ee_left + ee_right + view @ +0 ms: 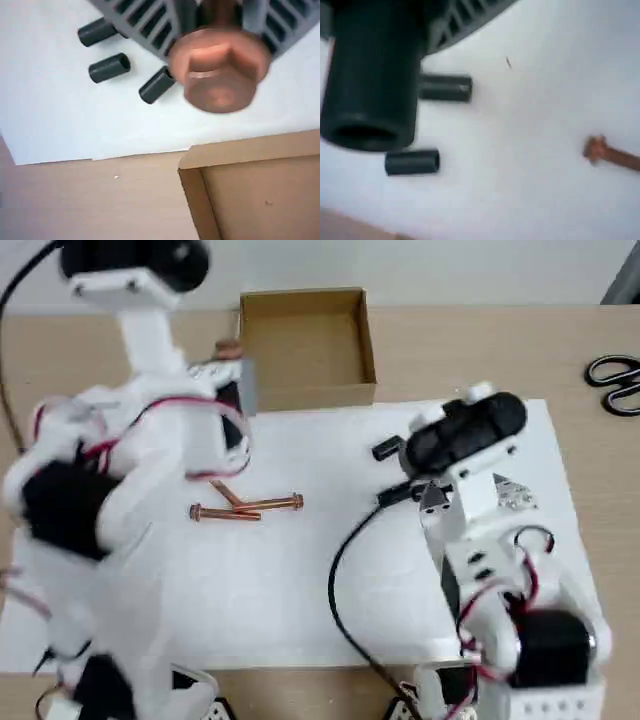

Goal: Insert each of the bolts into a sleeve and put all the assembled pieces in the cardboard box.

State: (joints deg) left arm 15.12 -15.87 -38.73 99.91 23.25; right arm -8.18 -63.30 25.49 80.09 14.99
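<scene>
Left gripper (236, 375): is being clamped on a bolt (219, 70), just beside the left wall of the cardboard box; the bolt's head is being pointed outward.
Loose bolts (247, 505): three are being supported, bunched together, by the white sheet (300, 580).
Cardboard box (368, 340): is being stood open at the sheet's far edge.
Right gripper (396, 452): is being closed around a sleeve (370, 85), above the sheet.
Loose sleeves (412, 162): are being supported by the sheet, near that gripper.
Scissors (615, 380): are being borne by the table (590, 330), far right.
</scene>
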